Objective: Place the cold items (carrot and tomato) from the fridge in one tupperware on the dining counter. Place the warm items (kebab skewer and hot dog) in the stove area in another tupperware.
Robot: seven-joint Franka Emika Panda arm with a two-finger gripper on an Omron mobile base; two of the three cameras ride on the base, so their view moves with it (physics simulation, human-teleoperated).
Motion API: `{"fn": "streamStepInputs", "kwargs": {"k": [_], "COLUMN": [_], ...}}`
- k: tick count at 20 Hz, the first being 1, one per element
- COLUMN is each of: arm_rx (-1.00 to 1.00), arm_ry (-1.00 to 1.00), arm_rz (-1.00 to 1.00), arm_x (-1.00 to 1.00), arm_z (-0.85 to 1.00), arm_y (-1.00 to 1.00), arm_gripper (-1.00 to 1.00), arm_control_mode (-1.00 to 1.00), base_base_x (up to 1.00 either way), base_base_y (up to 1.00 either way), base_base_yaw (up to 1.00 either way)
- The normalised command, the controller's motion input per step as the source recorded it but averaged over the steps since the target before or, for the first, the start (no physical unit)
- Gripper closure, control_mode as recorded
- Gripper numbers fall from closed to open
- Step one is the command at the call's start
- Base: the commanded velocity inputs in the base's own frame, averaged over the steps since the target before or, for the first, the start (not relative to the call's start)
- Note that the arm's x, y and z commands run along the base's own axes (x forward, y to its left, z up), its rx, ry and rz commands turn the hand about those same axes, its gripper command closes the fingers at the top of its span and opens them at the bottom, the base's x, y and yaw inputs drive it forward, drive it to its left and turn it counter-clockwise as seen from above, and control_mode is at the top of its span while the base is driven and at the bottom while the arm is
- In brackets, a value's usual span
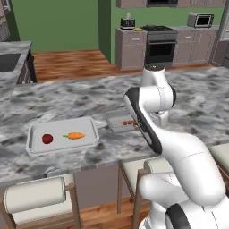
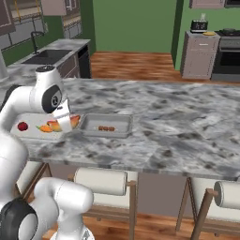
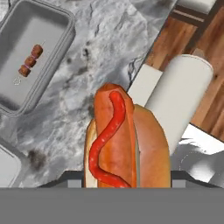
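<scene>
Carrying the last warm item, the robot's jaws (image 3: 118, 186) stand partly open and clamped on the hot dog (image 3: 124, 140), which fills the lower centre of the hand view: a tan bun split lengthwise, an orange-brown sausage in the groove, and a wavy red line of sauce along its top. It hangs above the near edge of the marble desk (image 1: 67, 96), with a padded stool (image 3: 183, 94) and wood floor below at the right of that frame. In the right base view the hot dog (image 2: 58, 124) shows at centre left, just under the arm's wrist.

Further along the desk, the kebab skewer (image 3: 29, 60) already lies in the grey tupperware (image 3: 65, 33) at upper left of the hand view; the same skewer (image 1: 128, 122) shows at the middle of the left base view. Beside it, at centre left, the second tupperware (image 1: 36, 147) holds the tomato (image 1: 47, 139) and the carrot (image 1: 75, 135), lying apart.

By the look of it, three of four items are placed; only the hot dog remains, to join the skewer. The stove (image 1: 159, 42) stands far back at upper right.
</scene>
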Motion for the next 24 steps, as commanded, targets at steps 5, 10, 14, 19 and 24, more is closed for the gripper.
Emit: {"fn": "streamStepInputs", "kwargs": {"k": [5,10,14,19,24], "arm_rx": [0.00,0.00,0.00,0.00,0.00], "arm_ry": [0.22,0.13,0.06,0.00,0.00], "arm_rz": [-0.26,-0.24,-0.16,-0.05,0.00], "arm_x": [1.00,0.92,0.80,0.70,0.56], "arm_z": [0.00,-0.08,-0.34,-0.57,-0.63], "arm_y": [0.00,0.00,-0.13,-0.33,-0.32], "arm_gripper": [1.00,1.00,1.00,1.00,1.00], "arm_control_mode": [-1.00,-1.00,-1.00,-1.00,-1.00], "base_base_x": [0.00,0.00,0.00,0.00,0.00], "base_base_y": [0.00,0.00,0.00,0.00,0.00], "base_base_yaw": [0.00,0.00,0.00,0.00,0.00]}}
